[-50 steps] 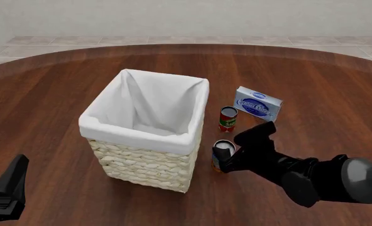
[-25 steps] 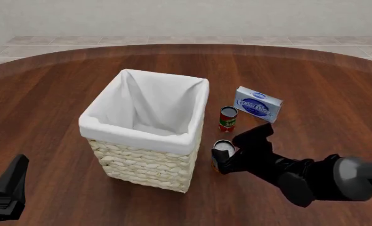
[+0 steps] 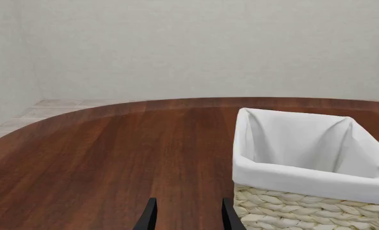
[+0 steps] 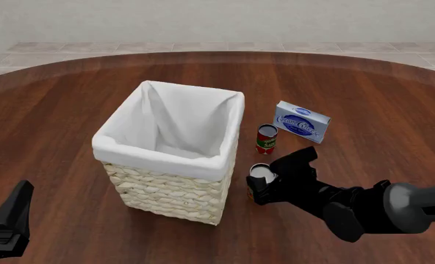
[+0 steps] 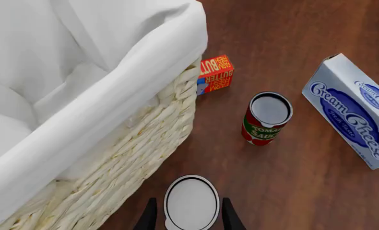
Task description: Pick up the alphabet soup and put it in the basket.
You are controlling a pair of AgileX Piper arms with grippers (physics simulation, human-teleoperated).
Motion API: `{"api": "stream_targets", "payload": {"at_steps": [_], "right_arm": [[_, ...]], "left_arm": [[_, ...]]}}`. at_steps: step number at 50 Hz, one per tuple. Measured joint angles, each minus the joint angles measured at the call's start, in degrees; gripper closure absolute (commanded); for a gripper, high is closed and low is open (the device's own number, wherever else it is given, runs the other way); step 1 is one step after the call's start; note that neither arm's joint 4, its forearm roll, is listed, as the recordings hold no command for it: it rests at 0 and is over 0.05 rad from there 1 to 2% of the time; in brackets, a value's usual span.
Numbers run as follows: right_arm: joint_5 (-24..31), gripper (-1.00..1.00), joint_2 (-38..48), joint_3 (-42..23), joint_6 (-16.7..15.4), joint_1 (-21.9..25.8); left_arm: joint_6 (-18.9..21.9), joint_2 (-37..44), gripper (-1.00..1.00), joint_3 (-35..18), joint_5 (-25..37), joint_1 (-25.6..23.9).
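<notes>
The alphabet soup (image 4: 260,175) is a small can with a pale top, standing upright on the table just right of the basket (image 4: 166,155). In the right wrist view the alphabet soup (image 5: 191,203) sits between the two fingers of my right gripper (image 5: 189,218), with a narrow gap on each side. My right gripper (image 4: 262,186) is open around the can. The basket (image 5: 148,143) is woven wicker with a white cloth lining, and nothing lies in it. My left gripper (image 3: 188,221) is open and holds nothing, low at the near left (image 4: 10,220), well short of the basket (image 3: 292,167).
A red-and-green tomato sauce can (image 4: 267,138) (image 5: 265,118) stands just beyond the soup. A blue-and-white cream cheese box (image 4: 302,121) (image 5: 352,110) lies farther right. A small red butter box (image 5: 215,74) rests against the basket's far corner.
My right arm has dropped slightly and eased toward the basket, bringing the fingers further around the soup can. The can and the left arm have not moved.
</notes>
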Motion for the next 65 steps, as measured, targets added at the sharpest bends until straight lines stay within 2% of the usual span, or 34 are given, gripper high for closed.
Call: {"api": "stream_targets", "payload": {"at_steps": [65], "right_arm": [[-2.7,-1.00,5.2,-0.8,1.2,-0.1]], "left_arm": [[0.0,0.0,-1.00,0.0,0.0,0.0]]}}
